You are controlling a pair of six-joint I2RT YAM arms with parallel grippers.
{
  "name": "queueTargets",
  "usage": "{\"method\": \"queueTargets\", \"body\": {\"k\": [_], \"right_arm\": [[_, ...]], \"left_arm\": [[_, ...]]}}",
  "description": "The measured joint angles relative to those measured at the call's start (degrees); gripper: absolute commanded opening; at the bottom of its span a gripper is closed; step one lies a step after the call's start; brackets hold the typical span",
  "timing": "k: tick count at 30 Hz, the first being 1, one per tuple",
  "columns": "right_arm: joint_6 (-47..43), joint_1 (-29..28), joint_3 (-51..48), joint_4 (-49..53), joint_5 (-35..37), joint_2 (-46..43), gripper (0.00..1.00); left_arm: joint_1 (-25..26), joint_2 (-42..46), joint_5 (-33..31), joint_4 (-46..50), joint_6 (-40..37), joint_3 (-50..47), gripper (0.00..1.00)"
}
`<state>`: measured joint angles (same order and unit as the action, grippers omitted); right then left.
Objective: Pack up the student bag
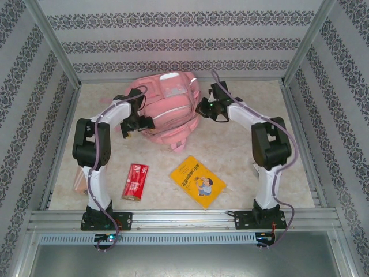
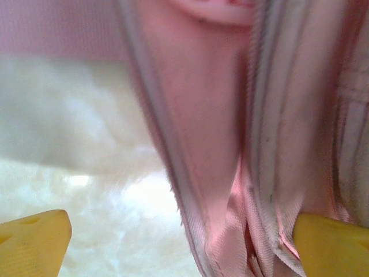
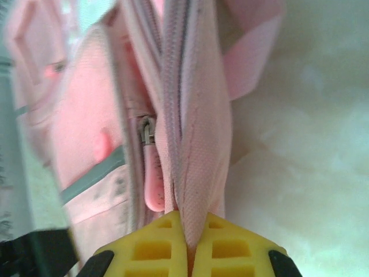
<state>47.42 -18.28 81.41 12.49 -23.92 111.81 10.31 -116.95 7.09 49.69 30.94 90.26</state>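
The pink student bag [image 1: 167, 107] lies at the back middle of the table. My right gripper [image 1: 206, 109] is at the bag's right edge. In the right wrist view its yellow fingers [image 3: 155, 248] are shut on a fold of the bag's pink fabric [image 3: 193, 173], beside a zip with a pink pull [image 3: 153, 184]. My left gripper [image 1: 138, 122] is at the bag's left side. It stands open, one yellow fingertip [image 2: 31, 242] over the table and the other [image 2: 331, 245] against the bag, with a pink seam [image 2: 230, 196] running between them.
A yellow book [image 1: 198, 181] lies on the table in front of the bag, near the middle. A small red packet [image 1: 135, 180] lies to its left, next to the left arm. Patterned walls and metal rails [image 1: 173, 218] enclose the table.
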Motion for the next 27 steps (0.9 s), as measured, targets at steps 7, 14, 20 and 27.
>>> {"method": "queueTargets", "body": {"k": [7,14,20,27], "right_arm": [[9.9,-5.5,-17.0,-8.1,7.4,-11.7,0.05],[13.4,-13.8,-22.0,-10.2,6.4,-11.6,0.41],[7.6,-12.0,-22.0,-9.5,1.4,-12.7,0.51],[-1.9,-6.9,-24.2,-4.9,1.2,-21.9,0.54]], "left_arm": [[-0.6,-5.0,-0.3,1.2,-2.1,12.1,1.00],[-0.5,-1.5,-1.0,3.2,-4.5,13.3,1.00],[1.4,7.7,-2.4,5.6,-8.5,9.6,1.00],[11.2,10.1,-4.2,6.1,-15.0,7.7,1.00]]}}
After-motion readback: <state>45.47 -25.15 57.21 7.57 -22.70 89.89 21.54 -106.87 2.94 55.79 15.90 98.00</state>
